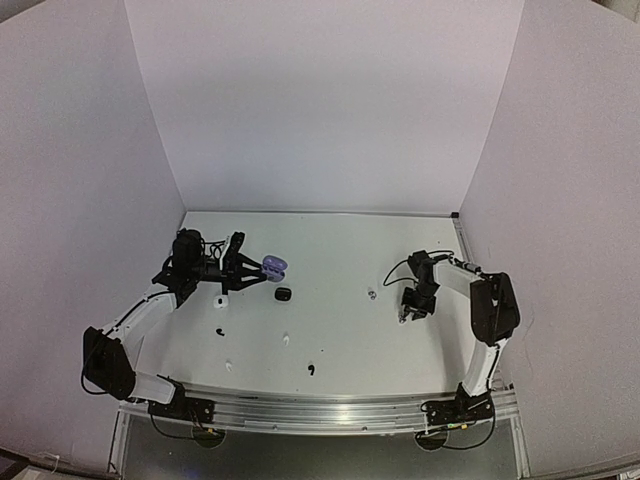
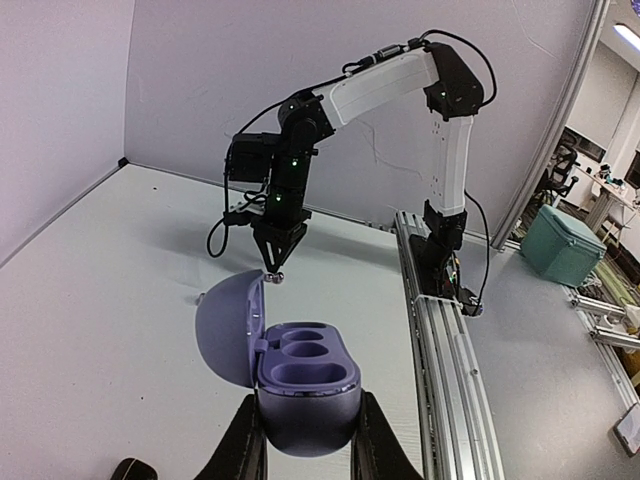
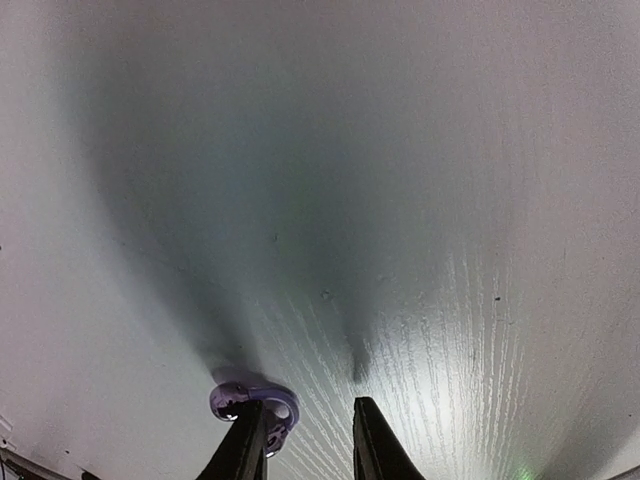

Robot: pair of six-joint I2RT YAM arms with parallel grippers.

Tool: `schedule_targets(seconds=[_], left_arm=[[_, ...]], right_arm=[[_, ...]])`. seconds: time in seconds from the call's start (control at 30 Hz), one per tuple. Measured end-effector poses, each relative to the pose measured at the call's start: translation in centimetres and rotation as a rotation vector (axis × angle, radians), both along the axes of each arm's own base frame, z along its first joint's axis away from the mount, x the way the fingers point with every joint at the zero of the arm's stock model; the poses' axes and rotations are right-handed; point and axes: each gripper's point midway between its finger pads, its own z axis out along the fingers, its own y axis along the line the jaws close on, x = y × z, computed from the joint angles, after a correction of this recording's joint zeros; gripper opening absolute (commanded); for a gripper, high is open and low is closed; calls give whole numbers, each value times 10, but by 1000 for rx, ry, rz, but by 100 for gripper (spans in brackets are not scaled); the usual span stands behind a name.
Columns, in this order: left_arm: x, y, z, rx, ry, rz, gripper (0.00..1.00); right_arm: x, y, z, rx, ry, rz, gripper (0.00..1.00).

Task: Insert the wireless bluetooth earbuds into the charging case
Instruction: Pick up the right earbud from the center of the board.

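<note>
My left gripper [image 2: 308, 445] clamps the open charging case [image 2: 305, 372]. The right gripper [image 3: 305, 440], jaws narrowly apart, may close empty, because the earbud [image 3: 240, 400] lies beside one finger, not between them.

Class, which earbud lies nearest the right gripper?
The lilac-grey bud beside a finger of the right gripper in its wrist view; another grey bud, the black buds and white buds lie farther off.
</note>
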Motion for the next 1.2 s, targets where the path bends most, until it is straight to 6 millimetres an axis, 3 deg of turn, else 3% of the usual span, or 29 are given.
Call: schedule_targets(seconds=[0.33,0.77,1.2], left_arm=[[1,0,0,2,-5,5,0],[1,0,0,3,-30,4,0],[1,0,-1,3,-44,2,0]], right_arm=[[3,6,-5,25,-2,-4,22],[-2,23,-6,-1,-11,15,9],[3,23,-6,-80,-3,71,10]])
